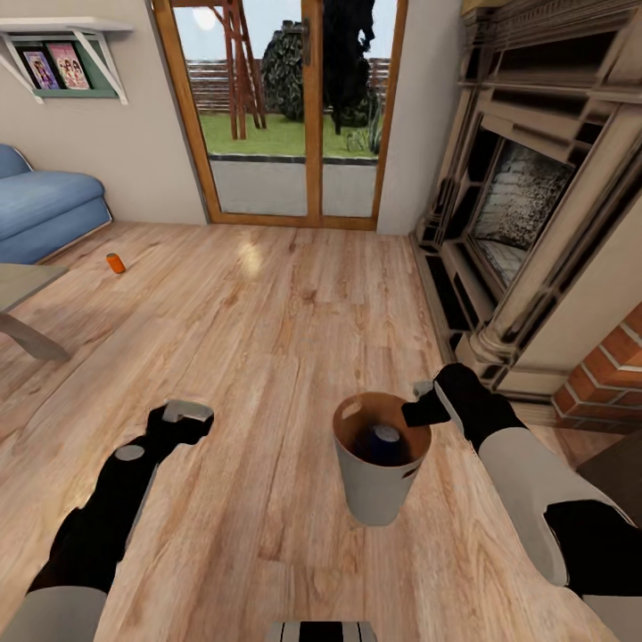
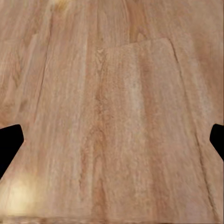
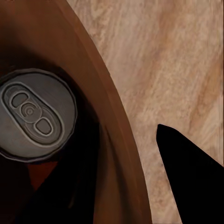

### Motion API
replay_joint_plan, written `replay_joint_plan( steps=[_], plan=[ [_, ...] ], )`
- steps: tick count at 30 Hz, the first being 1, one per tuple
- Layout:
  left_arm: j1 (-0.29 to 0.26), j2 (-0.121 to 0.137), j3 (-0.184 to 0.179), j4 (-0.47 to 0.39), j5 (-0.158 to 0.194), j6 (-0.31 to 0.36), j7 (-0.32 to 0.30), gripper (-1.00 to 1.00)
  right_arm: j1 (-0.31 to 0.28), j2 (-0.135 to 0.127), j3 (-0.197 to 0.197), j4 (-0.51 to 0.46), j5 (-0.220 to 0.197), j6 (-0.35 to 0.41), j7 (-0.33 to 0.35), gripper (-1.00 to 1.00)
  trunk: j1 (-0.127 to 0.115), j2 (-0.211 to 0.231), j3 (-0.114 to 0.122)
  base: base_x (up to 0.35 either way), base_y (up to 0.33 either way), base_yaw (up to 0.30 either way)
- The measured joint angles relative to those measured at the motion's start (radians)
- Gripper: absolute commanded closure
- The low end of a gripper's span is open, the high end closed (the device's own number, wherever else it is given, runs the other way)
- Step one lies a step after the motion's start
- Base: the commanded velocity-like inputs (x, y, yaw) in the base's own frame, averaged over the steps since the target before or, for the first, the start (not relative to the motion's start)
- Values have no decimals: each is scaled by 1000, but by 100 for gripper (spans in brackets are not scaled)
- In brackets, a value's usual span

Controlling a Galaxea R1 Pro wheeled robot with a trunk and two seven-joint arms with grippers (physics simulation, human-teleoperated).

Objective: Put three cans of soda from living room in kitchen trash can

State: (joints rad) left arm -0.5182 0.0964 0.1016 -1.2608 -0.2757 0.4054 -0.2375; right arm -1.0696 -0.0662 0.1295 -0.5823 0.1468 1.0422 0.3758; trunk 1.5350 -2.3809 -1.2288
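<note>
The tash can [image 1: 379, 486], pale grey outside and copper-brown inside, hangs just above the wood floor in front of me. My right gripper [image 1: 426, 408] is shut on its far right rim. In the right wrist view, one black finger [image 3: 186, 179] lies outside the brown wall [image 3: 116, 140]. A dark blue can of soda [image 1: 385, 440] stands inside it, its silver top [image 3: 35, 114] facing up. One orange can of soda [image 1: 116, 263] stands on the floor far left, near the sofa. My left gripper [image 1: 185, 413] hovers open over bare planks, its fingertips [image 2: 9, 142] spread wide apart.
A blue sofa [image 1: 40, 209] and the corner of a coffee table [image 1: 22, 290] sit at the left. The fireplace [image 1: 526, 205] with its brick base lines the right side. Glass patio doors [image 1: 294, 116] close the far wall. Wood floor stretches between them.
</note>
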Motion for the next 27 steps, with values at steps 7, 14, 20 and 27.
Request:
replay_joint_plan(
  steps=[7,14,20,27],
  plan=[
    [43,-18,9,332,90,-363,123,-100,47,-58,-1,-9,4,-54,-6,100,0,0,0,31,0,0],
    [161,-26,3,295,104,-453,121,-100,134,-84,-4,-9,-16,-179,-5,100,0,0,0,128,0,0],
    [185,-29,1,287,103,-459,120,-100,179,-99,-21,-12,-23,-217,-3,100,0,0,0,32,0,0],
    [198,-42,0,285,103,-439,121,-100,189,-114,-81,-65,-18,-243,-3,100,-27,49,22,4,0,0]
  ],
)
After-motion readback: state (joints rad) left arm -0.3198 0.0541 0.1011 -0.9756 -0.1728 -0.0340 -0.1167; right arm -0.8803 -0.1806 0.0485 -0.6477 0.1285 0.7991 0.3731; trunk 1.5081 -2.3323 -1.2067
